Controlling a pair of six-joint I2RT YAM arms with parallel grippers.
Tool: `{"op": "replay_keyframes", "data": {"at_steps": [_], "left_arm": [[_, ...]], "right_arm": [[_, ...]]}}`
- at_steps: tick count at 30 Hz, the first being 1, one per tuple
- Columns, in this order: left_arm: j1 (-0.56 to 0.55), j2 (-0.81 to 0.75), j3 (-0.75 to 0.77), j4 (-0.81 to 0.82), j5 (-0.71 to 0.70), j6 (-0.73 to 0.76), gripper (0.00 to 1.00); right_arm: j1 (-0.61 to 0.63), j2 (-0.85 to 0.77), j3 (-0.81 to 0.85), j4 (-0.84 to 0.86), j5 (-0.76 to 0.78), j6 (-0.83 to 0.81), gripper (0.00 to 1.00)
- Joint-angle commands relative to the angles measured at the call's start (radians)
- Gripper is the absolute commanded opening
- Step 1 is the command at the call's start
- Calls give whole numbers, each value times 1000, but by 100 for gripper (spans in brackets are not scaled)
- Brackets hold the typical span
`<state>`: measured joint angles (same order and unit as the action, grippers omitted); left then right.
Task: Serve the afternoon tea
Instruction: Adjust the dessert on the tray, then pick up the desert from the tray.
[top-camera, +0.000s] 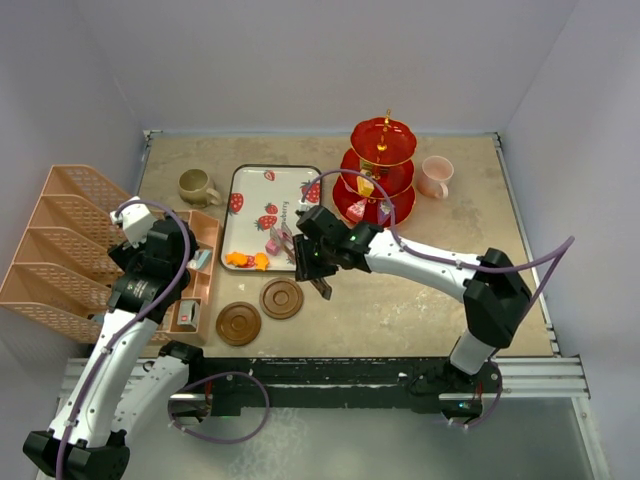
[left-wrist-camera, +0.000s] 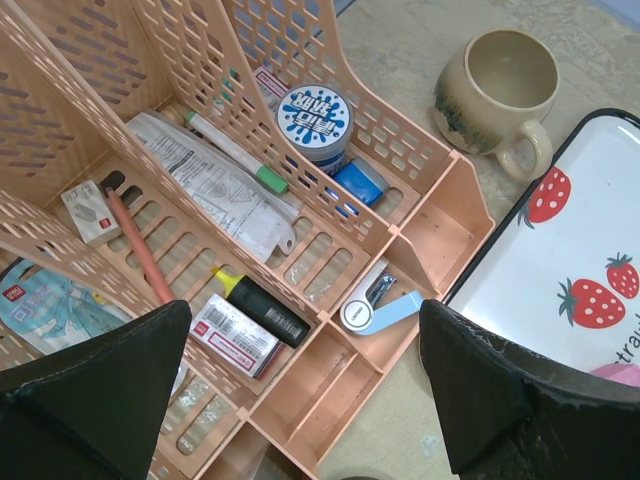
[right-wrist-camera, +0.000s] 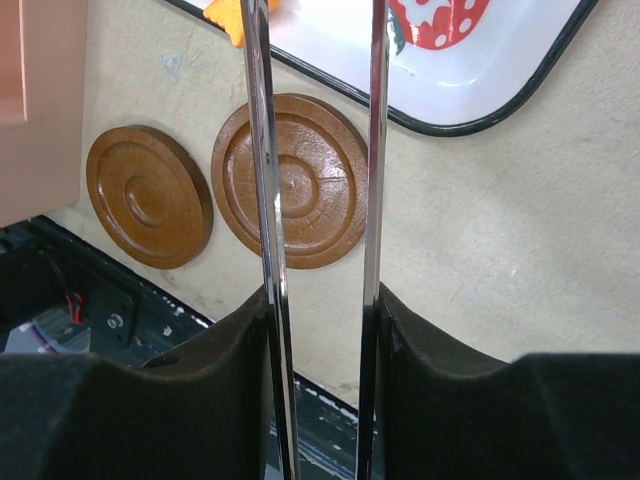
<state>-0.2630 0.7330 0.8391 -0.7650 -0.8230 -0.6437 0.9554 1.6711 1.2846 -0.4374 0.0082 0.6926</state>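
Note:
The red three-tier stand (top-camera: 383, 170) stands at the back with a few toy sweets on its lower tiers. The pink mug (top-camera: 435, 177) is to its right. The olive-brown mug (top-camera: 197, 186) stands left of the strawberry tray (top-camera: 250, 180) and shows in the left wrist view (left-wrist-camera: 500, 90). Orange and pink sweets (top-camera: 247, 260) lie on the tray's near end. Two brown coasters (top-camera: 238, 323) (top-camera: 282, 298) lie in front of the tray (right-wrist-camera: 150, 196) (right-wrist-camera: 290, 180). My right gripper (top-camera: 312, 262) (right-wrist-camera: 322, 300) is shut on metal tweezers (right-wrist-camera: 262, 150), whose tips point at the tray. My left gripper (top-camera: 165, 270) (left-wrist-camera: 300, 400) is open and empty over the organizer.
A peach desk organizer (top-camera: 70, 250) with pens, a tape tin and stationery (left-wrist-camera: 250, 300) fills the left side. The table's front edge runs just below the coasters. An orange sweet (right-wrist-camera: 232, 15) shows at the tray's rim beside the tweezers' left arm.

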Motion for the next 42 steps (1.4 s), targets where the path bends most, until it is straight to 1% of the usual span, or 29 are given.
{"op": "replay_keyframes", "data": {"at_steps": [1, 6, 9, 18, 26, 29, 38, 42], "left_arm": [[-1, -16, -2, 39, 16, 9, 94], [-1, -9, -3, 46, 22, 17, 95], [0, 1, -3, 45, 20, 17, 94], [0, -2, -8, 46, -22, 26, 97], [1, 10, -11, 56, -4, 38, 98], [1, 7, -14, 58, -11, 39, 98], [1, 28, -15, 68, -7, 58, 100], [1, 27, -16, 72, 9, 63, 100]], "right_arm": [[17, 13, 15, 21, 23, 64, 41], [50, 57, 42, 24, 36, 107, 42], [65, 79, 63, 6, 83, 141, 43], [68, 114, 124, -22, 110, 180, 45], [68, 95, 105, -32, 111, 201, 45], [68, 114, 134, -38, 133, 207, 46], [69, 183, 206, -56, 133, 207, 47], [69, 223, 249, -112, 148, 210, 48]]}}
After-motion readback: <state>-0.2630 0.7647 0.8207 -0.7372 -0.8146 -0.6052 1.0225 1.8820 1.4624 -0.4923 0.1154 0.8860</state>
